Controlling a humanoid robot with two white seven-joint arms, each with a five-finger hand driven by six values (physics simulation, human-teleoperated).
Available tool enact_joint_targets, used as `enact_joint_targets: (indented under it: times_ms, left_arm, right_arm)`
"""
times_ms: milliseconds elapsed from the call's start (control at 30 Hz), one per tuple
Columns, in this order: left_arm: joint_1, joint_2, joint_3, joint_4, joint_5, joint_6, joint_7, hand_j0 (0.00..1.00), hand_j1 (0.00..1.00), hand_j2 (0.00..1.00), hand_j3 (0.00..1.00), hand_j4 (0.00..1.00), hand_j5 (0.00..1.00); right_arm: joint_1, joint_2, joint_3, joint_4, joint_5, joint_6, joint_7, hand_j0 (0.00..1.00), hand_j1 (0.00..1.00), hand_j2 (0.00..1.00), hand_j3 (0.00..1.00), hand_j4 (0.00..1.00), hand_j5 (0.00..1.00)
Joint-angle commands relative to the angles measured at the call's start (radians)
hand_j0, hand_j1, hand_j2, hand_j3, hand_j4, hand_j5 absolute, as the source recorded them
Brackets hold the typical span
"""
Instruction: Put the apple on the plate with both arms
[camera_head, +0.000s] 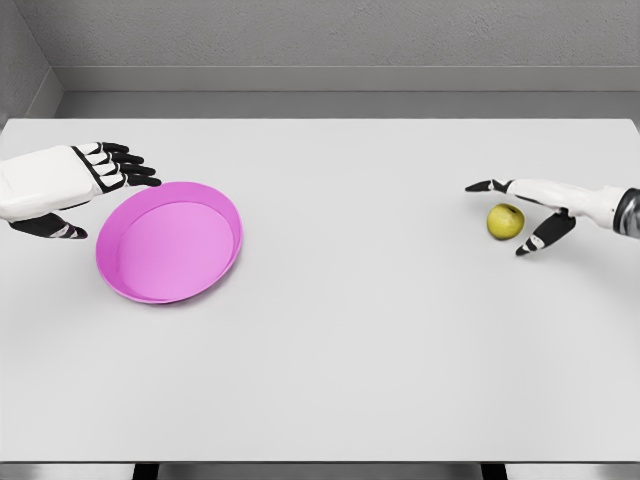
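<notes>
On a plain white table (350, 350) before a grey wall (330, 30), the open right hand (535, 205) brackets the unlabelled yellow-green apple (505, 221); the open left hand (75, 185) hovers beside the pink plate (112, 265).

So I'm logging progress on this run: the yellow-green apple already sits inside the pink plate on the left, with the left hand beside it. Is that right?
Not quite. The head view shows the apple on the bare table at the right, between the spread fingers of the right hand, not in the pink plate. The plate is on the left with the open left hand beside it.
</notes>
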Motion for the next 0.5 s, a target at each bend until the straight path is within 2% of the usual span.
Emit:
enact_joint_targets:
  times_ms: [0,167,267,300,333,467]
  left_arm:
    - [0.0,0.001,0.001,0.0,0.006,0.001,0.001,1.0,1.0,1.0,1.0,1.0,1.0]
    - [0.0,0.001,0.001,0.0,0.006,0.001,0.001,1.0,1.0,1.0,1.0,1.0,1.0]
    - [0.0,0.001,0.001,0.0,0.006,0.001,0.001,1.0,1.0,1.0,1.0,1.0,1.0]
    - [0.0,0.001,0.001,0.0,0.006,0.001,0.001,1.0,1.0,1.0,1.0,1.0,1.0]
    - [0.0,0.001,0.001,0.0,0.006,0.001,0.001,1.0,1.0,1.0,1.0,1.0,1.0]
    - [0.0,0.001,0.001,0.0,0.006,0.001,0.001,1.0,1.0,1.0,1.0,1.0,1.0]
  right_arm:
    - [0.0,0.005,-0.001,0.003,0.003,0.004,0.0,1.0,1.0,1.0,1.0,1.0,1.0]
    - [0.0,0.006,-0.001,0.009,0.03,0.006,0.0,1.0,1.0,1.0,1.0,1.0,1.0]
    - [0.0,0.006,-0.001,0.009,0.029,0.004,0.0,0.88,0.88,0.88,0.88,0.88,0.88]
    - [-0.002,0.008,-0.001,0.009,0.029,0.004,0.0,0.83,0.83,0.83,0.83,0.83,0.83]
    - [-0.002,0.006,-0.003,0.009,0.027,0.003,0.0,0.73,0.73,0.73,0.73,0.73,0.73]
    - [-0.002,0.008,-0.003,0.009,0.027,0.001,0.0,0.73,0.73,0.73,0.73,0.73,0.73]
